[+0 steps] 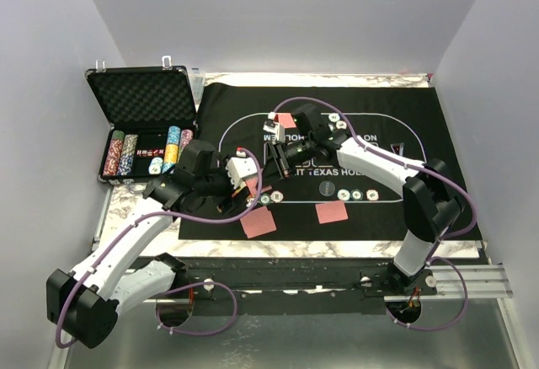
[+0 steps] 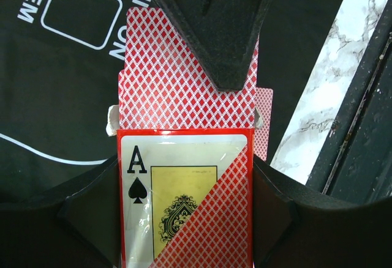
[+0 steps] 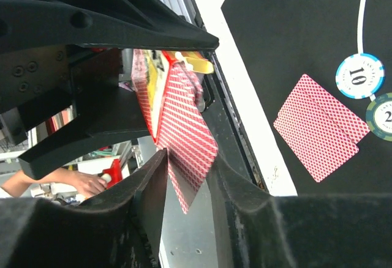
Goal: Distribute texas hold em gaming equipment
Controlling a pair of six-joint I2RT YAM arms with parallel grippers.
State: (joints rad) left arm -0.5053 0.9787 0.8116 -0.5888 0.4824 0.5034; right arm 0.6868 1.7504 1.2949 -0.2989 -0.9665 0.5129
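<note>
My left gripper (image 1: 242,175) is shut on the red-orange card box (image 2: 184,201), whose ace of spades face shows. Red-backed cards (image 2: 171,78) stick out of the box's open end. My right gripper (image 1: 282,160) reaches across to the box. Its jaws stand apart around one red-backed card (image 3: 191,139) that juts from the box (image 3: 147,87), and one finger (image 2: 214,29) lies over the cards. Small piles of dealt cards lie on the mat (image 1: 258,222), (image 1: 332,211), (image 1: 286,120). Striped chips (image 1: 357,194) sit near the front oval line.
The black foam-lined case (image 1: 143,95) stands open at the back left with rows of chips (image 1: 126,154). A black disc (image 1: 326,189) lies on the felt mat (image 1: 421,133). Chips (image 3: 359,76) and cards (image 3: 318,133) show in the right wrist view.
</note>
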